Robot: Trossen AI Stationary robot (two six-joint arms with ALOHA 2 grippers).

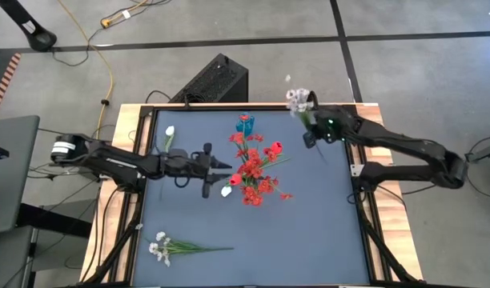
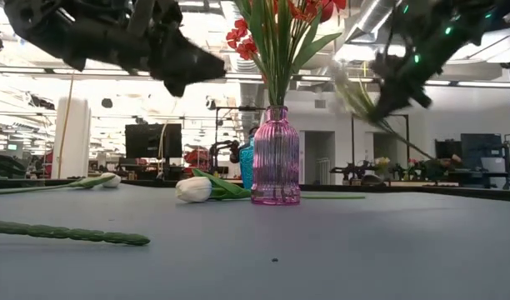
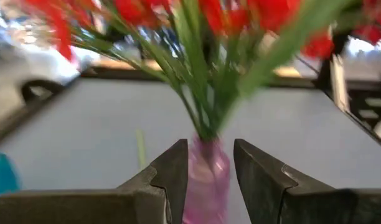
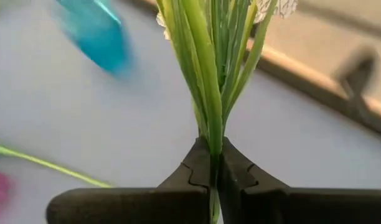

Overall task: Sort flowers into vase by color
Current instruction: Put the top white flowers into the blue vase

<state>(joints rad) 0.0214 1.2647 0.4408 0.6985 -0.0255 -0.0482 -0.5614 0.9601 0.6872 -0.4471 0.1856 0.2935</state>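
**White spray held up near the far right corner**

The right gripper [image 1: 312, 120] is up in the air near the far right corner of the desk [image 1: 325, 232]. Its jaws are clenched on the green stems of a white spray [image 1: 299, 99]. The little white blossoms poke out past the far edge of the desk. In the right wrist view the stems [image 4: 209, 74] stand straight up out of the pinched jaws.

The left gripper [image 1: 226, 166] is in the air over the middle of the desk, reaching in from the left edge. Its jaws are released and hold nothing. In the left wrist view the pink vase [image 3: 206, 180] shows in the gap between the two fingers [image 3: 172, 174].

The pink vase [image 2: 276, 157] stands in the middle of the desk, full of red flowers [image 1: 257, 166]. A blue vase [image 1: 245, 124] stands just behind it, nearer the far edge.

A white tulip [image 1: 226, 191] lies flat on the desk right next to the pink vase. Another white tulip [image 1: 170, 133] lies near the far left corner. A second white spray [image 1: 177, 248] lies near the front left corner.

The right half of the desk and the front right corner are bare, so there is lots of open room there.
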